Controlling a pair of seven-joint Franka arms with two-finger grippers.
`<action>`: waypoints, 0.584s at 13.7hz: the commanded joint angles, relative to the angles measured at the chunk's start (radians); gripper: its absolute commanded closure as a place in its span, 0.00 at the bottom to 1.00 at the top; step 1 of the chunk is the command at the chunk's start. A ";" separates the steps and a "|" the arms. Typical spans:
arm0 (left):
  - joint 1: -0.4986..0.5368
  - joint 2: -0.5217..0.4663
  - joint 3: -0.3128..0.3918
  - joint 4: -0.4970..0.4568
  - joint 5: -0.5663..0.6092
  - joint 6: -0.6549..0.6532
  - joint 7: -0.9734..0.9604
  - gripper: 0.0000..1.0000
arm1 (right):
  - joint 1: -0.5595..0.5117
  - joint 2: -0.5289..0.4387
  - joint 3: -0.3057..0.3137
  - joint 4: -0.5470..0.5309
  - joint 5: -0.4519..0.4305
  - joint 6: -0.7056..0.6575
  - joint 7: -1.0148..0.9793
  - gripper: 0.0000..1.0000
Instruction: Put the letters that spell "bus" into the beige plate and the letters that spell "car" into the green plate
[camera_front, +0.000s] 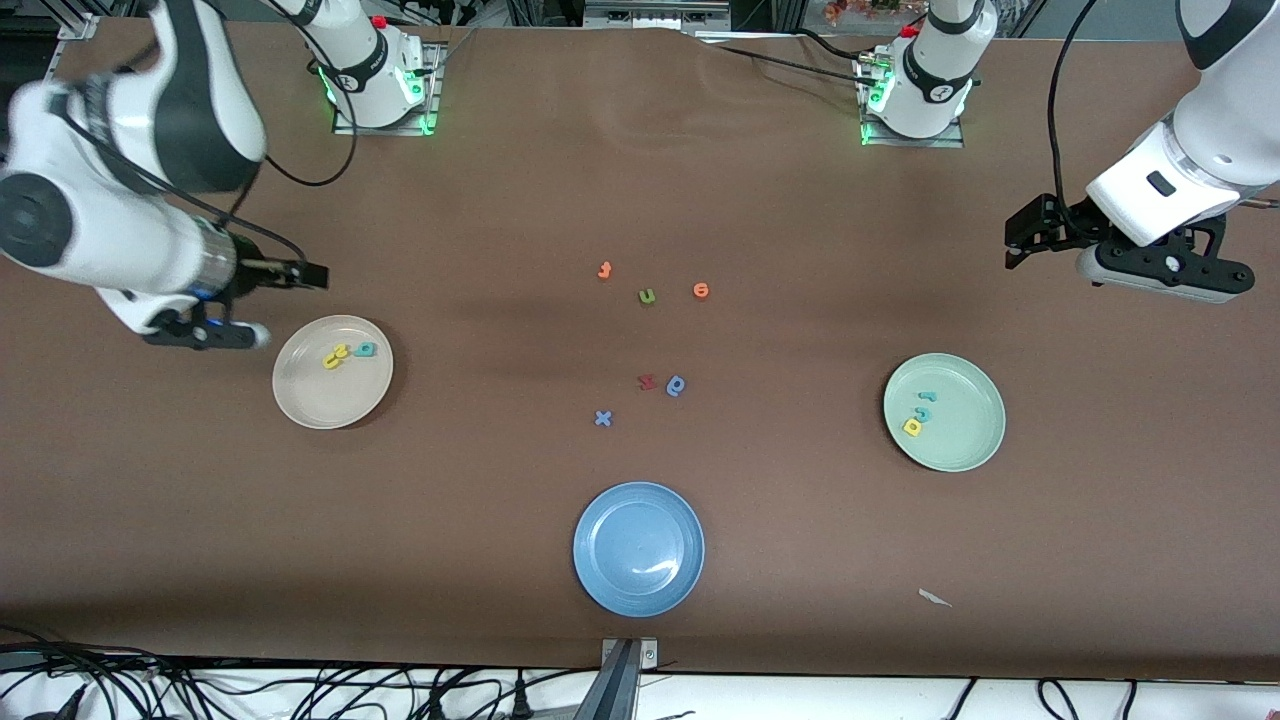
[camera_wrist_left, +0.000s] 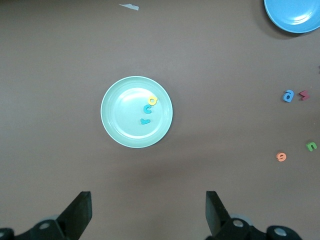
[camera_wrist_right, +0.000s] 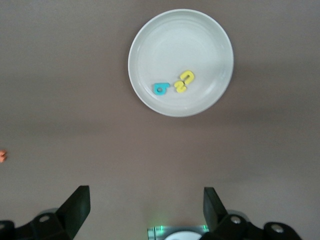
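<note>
The beige plate holds a teal "b", a yellow "u" and a yellow "s" lying close together. In the green plate lie a yellow "a", a teal "c" and a thin teal "r". My right gripper hangs open and empty high over bare table beside the beige plate. High over bare table beside the green plate, my left gripper is open too, with nothing between its fingers.
A blue plate sits empty near the front edge. Loose letters lie mid-table: two orange ones, a green "u", a red one, a blue rounded one and a blue "x". A white scrap lies near the front.
</note>
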 joint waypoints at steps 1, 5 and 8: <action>-0.007 -0.002 0.002 0.017 0.025 -0.021 -0.009 0.00 | -0.044 -0.029 0.029 0.091 -0.014 -0.130 0.005 0.00; -0.007 -0.002 0.002 0.016 0.025 -0.023 -0.009 0.00 | -0.122 -0.104 0.104 0.122 -0.033 -0.138 0.006 0.00; -0.005 -0.002 0.002 0.016 0.025 -0.023 -0.009 0.00 | -0.128 -0.106 0.103 0.145 -0.033 -0.138 0.014 0.00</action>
